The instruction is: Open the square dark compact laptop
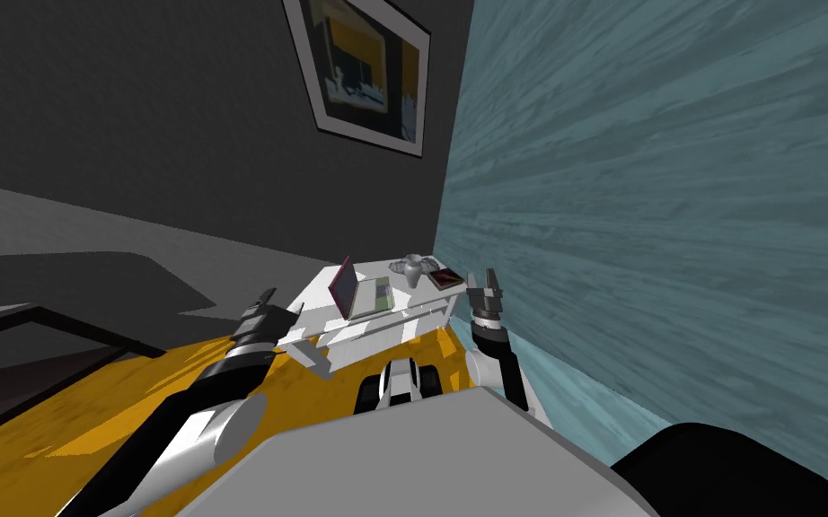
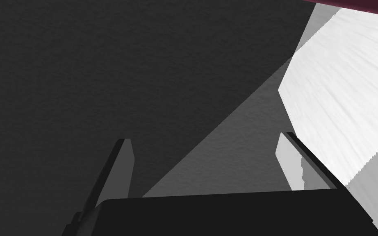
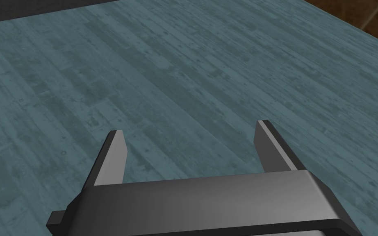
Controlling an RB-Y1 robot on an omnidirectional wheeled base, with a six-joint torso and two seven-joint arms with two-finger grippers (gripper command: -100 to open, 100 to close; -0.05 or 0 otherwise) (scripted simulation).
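The compact laptop (image 1: 345, 287) sits on a small white table (image 1: 318, 292) with its lid raised nearly upright. The lid's dark maroon back faces left, and a pale base (image 1: 373, 296) lies flat to its right. My left gripper (image 1: 292, 312) hovers at the table's left edge, a short way from the lid. In the left wrist view the left gripper (image 2: 204, 153) is open with nothing between its fingers. Beside one finger lies the white tabletop (image 2: 344, 94), and a maroon strip of the lid (image 2: 360, 5) shows beyond it. My right gripper (image 1: 483, 282) is raised at the table's right end, open.
A pale vase (image 1: 414, 268) and a dark red book (image 1: 445, 278) stand on the table's far right part. The teal plank wall (image 3: 184, 73) runs close along the right. A dark wall with a framed picture (image 1: 363, 67) lies behind. The floor (image 1: 89, 422) is yellow.
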